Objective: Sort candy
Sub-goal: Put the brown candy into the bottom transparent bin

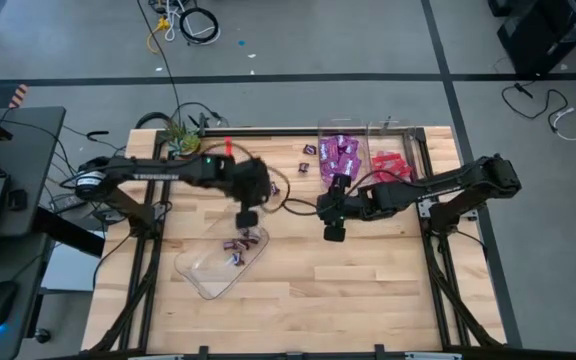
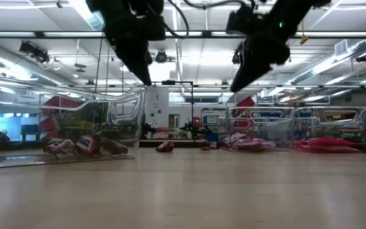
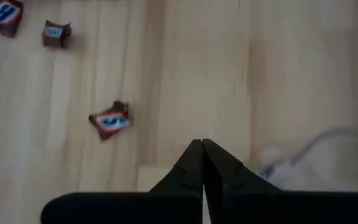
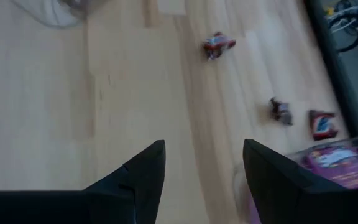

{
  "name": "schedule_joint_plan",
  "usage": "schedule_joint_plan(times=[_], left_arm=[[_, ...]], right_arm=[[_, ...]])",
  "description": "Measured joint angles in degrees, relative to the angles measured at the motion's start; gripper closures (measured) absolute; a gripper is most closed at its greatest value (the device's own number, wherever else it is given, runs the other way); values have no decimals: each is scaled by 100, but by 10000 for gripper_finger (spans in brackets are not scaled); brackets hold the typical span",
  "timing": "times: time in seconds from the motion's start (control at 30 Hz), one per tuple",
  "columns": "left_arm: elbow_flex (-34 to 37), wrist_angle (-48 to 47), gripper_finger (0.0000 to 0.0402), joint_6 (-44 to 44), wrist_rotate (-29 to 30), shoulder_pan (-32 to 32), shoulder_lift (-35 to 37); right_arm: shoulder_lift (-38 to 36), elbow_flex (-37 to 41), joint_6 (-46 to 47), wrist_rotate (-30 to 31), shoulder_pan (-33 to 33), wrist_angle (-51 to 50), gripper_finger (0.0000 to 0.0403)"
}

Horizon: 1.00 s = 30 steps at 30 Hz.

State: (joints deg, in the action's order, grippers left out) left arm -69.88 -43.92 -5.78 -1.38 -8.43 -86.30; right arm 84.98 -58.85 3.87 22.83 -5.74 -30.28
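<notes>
- Presently, left gripper point(image 1: 247, 217): held above the near tray point(image 1: 200, 277), fingers pressed together, empty.
- Right gripper point(image 1: 334, 233): raised beside that tray, fingers spread.

Right gripper point(image 4: 204, 168) above the wooden table point(image 4: 73, 93), fingers point(image 4: 143, 171) spread wide, nothing between them. Beyond the fingers, one red-wrapped candy point(image 4: 219, 44) lies alone. Farther off, a dark brown piece point(image 4: 281, 111) sits just beside a red packet point(image 4: 322, 124). Purple packets point(image 4: 334, 158) lie near that red packet.
</notes>
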Motion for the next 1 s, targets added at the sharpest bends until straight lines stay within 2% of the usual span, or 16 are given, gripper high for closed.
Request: schedule_joint_plan(times=[0.13, 0.23, 0.37, 0.47, 0.63, 0.77, 1.0], left_arm=[[4, 449, 400, -3, -901, -536, -274], [4, 590, 397, -11, -982, -773, -544], [5, 593, 381, -621, -832, -855, -948], [8, 800, 357, -869, -459, -841, -1238], [10, 1459, 304, -706, 301, -849, -1653], [8, 1811, 261, -571, 405, -847, -1912], [8, 2014, 209, -586, 915, -852, -2235]], right_arm=[[1, 711, 114, -174, 153, 1080, 205], [-1, 1075, 345, -173, 68, 1803, 205], [-1, 1364, 662, -103, -333, 2446, 204], [-3, 1426, 881, 247, -721, 2715, 204], [-9, 1438, 1176, 754, -1303, 2856, 206], [-10, 1438, 1347, 1051, -1594, 2855, 205], [-10, 1438, 1419, 1078, -1717, 2852, 208]])
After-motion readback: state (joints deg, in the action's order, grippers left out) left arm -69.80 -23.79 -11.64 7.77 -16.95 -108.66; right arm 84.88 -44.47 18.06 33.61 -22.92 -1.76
